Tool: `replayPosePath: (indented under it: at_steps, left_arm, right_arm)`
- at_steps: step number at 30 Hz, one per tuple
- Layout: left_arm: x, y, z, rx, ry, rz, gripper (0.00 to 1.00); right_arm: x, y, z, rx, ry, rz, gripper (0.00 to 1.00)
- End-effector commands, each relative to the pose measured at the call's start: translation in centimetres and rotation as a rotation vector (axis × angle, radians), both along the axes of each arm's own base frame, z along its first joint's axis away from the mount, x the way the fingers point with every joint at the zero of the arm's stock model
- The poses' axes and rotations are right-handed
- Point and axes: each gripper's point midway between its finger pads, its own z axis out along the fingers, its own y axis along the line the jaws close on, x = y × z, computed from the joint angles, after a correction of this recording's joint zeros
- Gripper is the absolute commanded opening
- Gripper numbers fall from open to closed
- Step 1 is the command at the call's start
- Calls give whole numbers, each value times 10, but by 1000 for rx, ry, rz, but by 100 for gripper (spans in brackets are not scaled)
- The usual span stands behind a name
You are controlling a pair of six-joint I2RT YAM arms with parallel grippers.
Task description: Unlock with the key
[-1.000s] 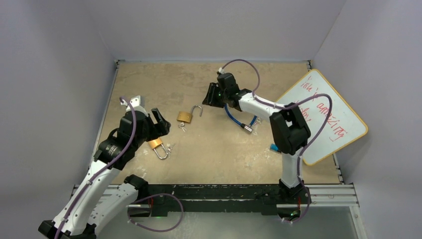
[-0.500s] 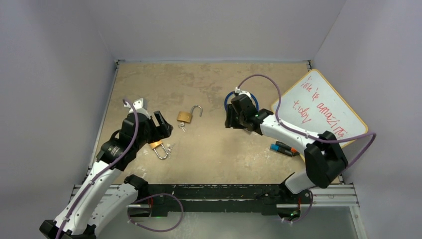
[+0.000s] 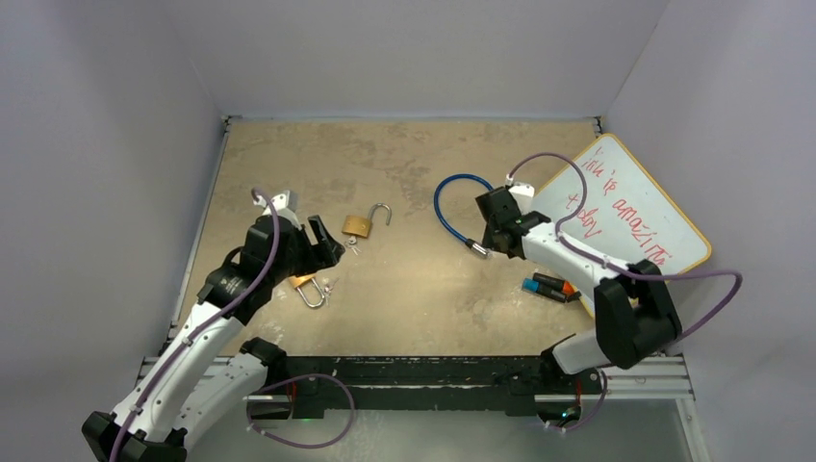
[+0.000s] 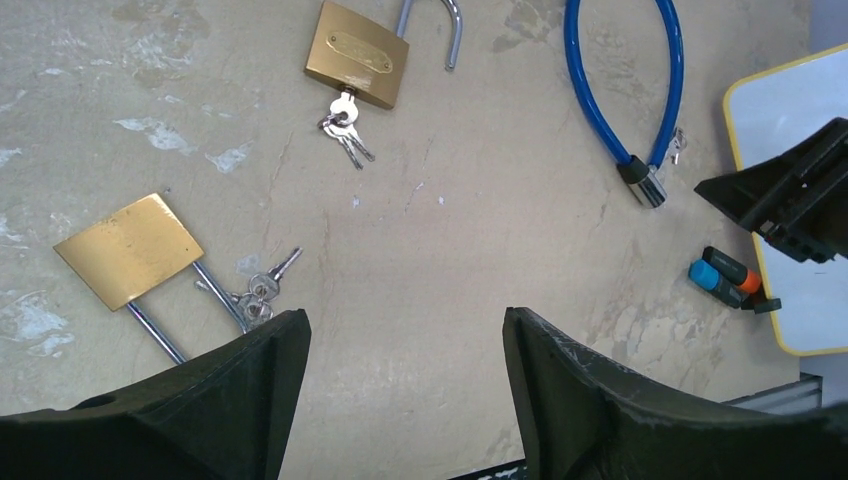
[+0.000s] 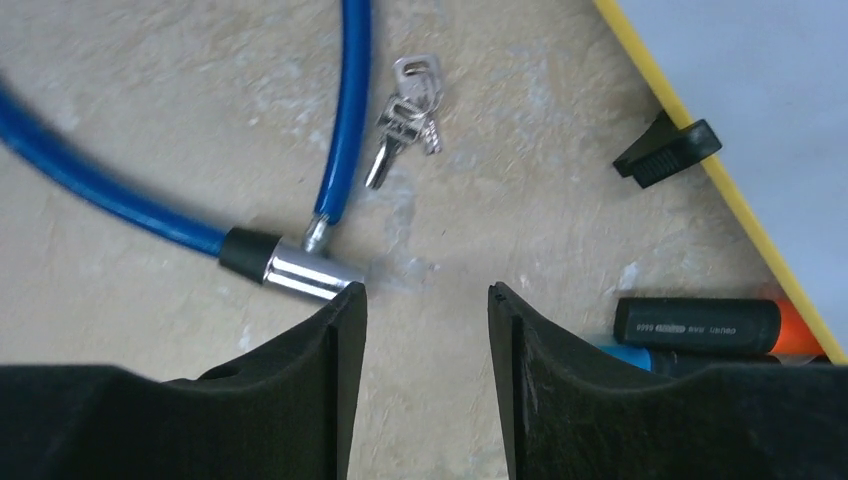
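Your right end effector (image 5: 422,295) has swung back from the middle of the table (image 3: 414,298) to hover over the blue cable lock (image 5: 350,100), open and empty; the left end effector (image 4: 405,315) gapes too. One padlock (image 4: 357,66) lies open, key (image 4: 342,112) inside; the other padlock (image 4: 130,250) is shut, keys (image 4: 258,295) beside it.

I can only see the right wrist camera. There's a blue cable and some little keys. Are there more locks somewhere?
Observer: Yes. A brass padlock lies left of your cable, its shackle swung open and keys at its base.
Operator: Is there one that's locked?
Observer: A second padlock looks shut. It lies close by the left gripper, with a loose key bunch beside its shackle.
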Motion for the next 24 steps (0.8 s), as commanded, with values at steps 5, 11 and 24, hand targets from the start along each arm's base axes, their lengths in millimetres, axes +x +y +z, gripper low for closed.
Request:
replayPosePath:
  at_steps: [5, 11, 24]
  left_arm:
    - [-1, -7, -3, -46, -6, -18, 72]
    - [-2, -7, -8, -35, -1, -22, 72]
    - [-2, -5, -13, -21, 8, -22, 72]
  right_arm:
    - [48, -18, -21, 69, 56, -135, 34]
    - [68, -10, -31, 92, 72, -131, 35]
    - [81, -22, -58, 68, 131, -142, 37]
